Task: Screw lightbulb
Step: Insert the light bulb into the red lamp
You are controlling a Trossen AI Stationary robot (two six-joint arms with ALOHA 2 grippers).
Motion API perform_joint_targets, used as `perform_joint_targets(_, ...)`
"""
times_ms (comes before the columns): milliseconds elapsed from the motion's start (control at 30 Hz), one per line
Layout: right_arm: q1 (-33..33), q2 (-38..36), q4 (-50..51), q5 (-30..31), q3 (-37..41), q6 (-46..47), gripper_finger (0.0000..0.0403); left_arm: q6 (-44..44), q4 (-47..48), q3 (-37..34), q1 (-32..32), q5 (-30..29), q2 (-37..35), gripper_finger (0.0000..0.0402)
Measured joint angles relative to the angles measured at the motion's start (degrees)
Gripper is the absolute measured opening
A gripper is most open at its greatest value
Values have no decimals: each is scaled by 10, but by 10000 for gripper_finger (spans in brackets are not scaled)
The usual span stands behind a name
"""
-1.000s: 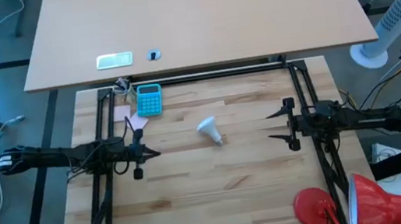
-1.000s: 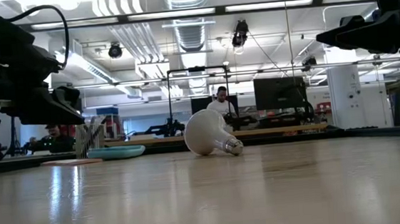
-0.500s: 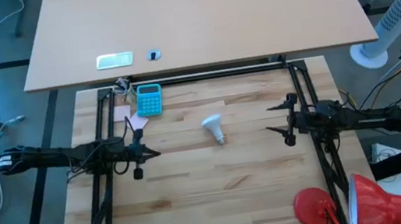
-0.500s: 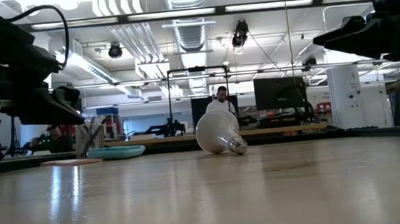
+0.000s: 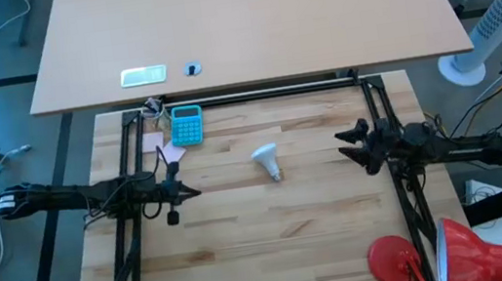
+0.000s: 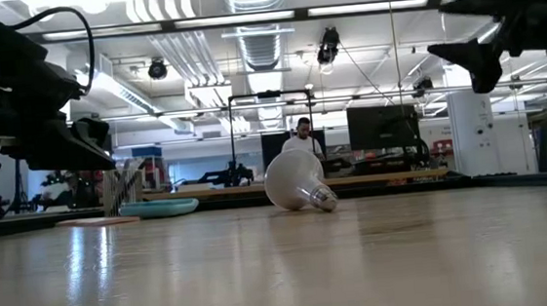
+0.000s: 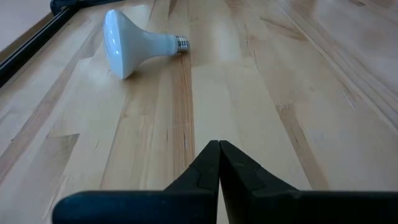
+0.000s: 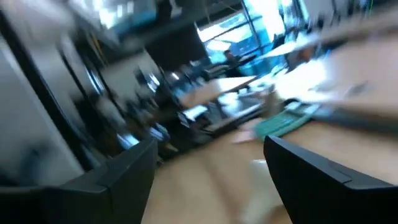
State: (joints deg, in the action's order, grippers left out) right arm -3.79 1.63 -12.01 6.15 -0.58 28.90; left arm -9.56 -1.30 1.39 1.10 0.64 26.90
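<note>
The white lightbulb lies on its side near the middle of the wooden table, its dome toward the far edge and its screw base toward the near edge; the low view shows the lightbulb resting on its dome rim and base. My left gripper waits shut at the table's left, above the wood and well short of the bulb. My right gripper stands open at the table's right, raised and turned on its wrist, with nothing between its fingers.
A red desk lamp lies at the near right corner. A turquoise calculator and pink notes sit at the far left. Black frame rails border the table. The wood around the bulb is bare. A person sits far behind.
My right gripper has turned about its wrist, so its fingers stand tilted instead of side by side, and has shifted slightly up and toward the far edge. The lightbulb has rolled a little toward the table's right and then settled.
</note>
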Motion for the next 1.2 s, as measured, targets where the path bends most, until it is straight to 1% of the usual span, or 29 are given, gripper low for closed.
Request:
perform_joint_targets(67,0,-1,-24,0,0,84,288,0,0,0,0,0,0,0)
perform_joint_targets(233,0,-1,-77,35,0,213,295,0,0,0,0,0,0,0)
perform_joint_targets(300,0,0,-94,56,0,250,299,0,0,0,0,0,0,0)
perform_joint_targets(367,0,5,-111,63,0,254,304,-1,-1,0,0,-2,0,0)
perform_joint_targets(433,0,11,-128,43,0,253,308,-6,-9,0,0,-14,0,0)
perform_joint_targets(500,4,19,-139,19,-10,257,310,-6,-28,0,1,-43,0,0)
perform_joint_targets(567,9,47,-140,1,-43,252,310,-5,-55,0,1,-79,0,0)
perform_joint_targets(633,12,89,-128,-2,-87,227,308,4,-106,0,1,-99,0,0)
perform_joint_targets(667,12,114,-116,-2,-115,210,306,34,-138,0,1,-101,0,0)
perform_joint_targets(700,12,136,-100,-2,-142,191,304,88,-176,0,1,-101,0,0)
perform_joint_targets(800,11,200,-11,3,-219,139,300,326,-293,0,1,-102,0,0)
perform_joint_targets(867,10,235,73,17,-260,134,297,463,-367,0,2,-110,1,0)
perform_joint_targets(900,10,249,111,21,-276,142,296,496,-401,0,3,-125,3,0)
perform_joint_targets(933,10,260,137,22,-290,155,295,508,-429,0,3,-146,4,0)
perform_joint_targets(1000,11,273,152,11,-308,189,295,524,-476,0,3,-162,5,0)
perform_joint_targets(1133,14,290,92,-22,-319,308,301,596,-587,0,2,-159,7,0)
perform_joint_targets(1200,14,295,75,-31,-319,339,303,611,-631,0,2,-159,6,0)
